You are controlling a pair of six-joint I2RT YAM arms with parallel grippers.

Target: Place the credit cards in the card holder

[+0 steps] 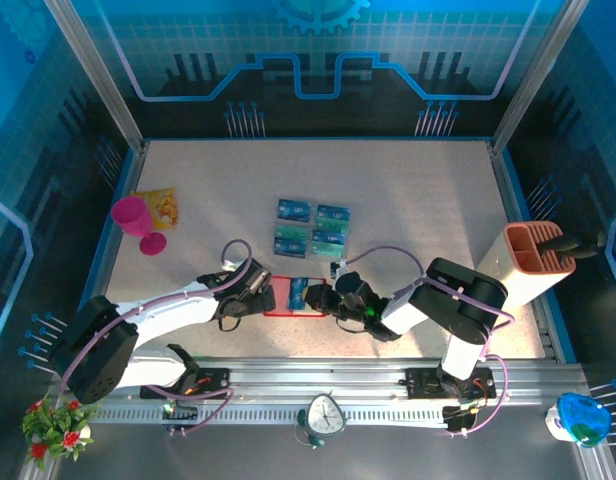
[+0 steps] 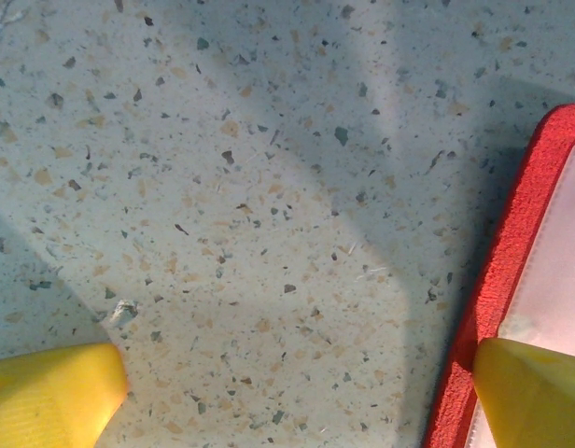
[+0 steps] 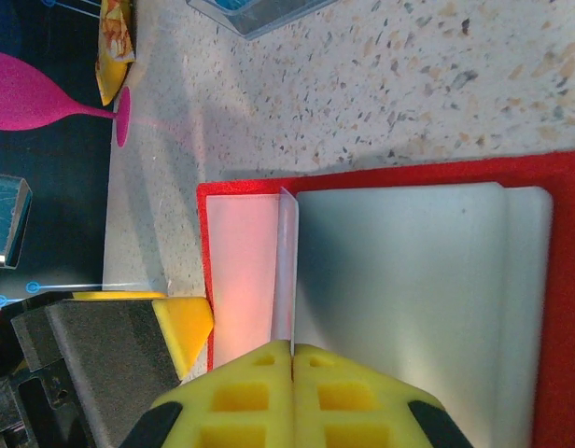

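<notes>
The red card holder [image 1: 283, 299] lies open at the near middle of the table, its pale inner sleeves facing up [image 3: 409, 299]. My right gripper [image 1: 325, 297] is shut on one thin clear sleeve leaf [image 3: 286, 271], which stands on edge. At that leaf a blue card [image 1: 298, 292] shows from above; whether it sits inside the leaf I cannot tell. My left gripper [image 1: 258, 291] is open wide at the holder's left edge [image 2: 511, 252]. One yellow finger [image 2: 535, 392] rests over the edge and the other [image 2: 45, 392] is on bare table. Several blue-teal credit cards [image 1: 311, 226] lie behind the holder.
A pink goblet [image 1: 138, 222] stands and a yellow-orange packet [image 1: 158, 206] lies at the left edge. An orange-brown slotted organiser [image 1: 536, 252] stands at the right. A small clock [image 1: 326, 414] sits on the rail between the arm bases.
</notes>
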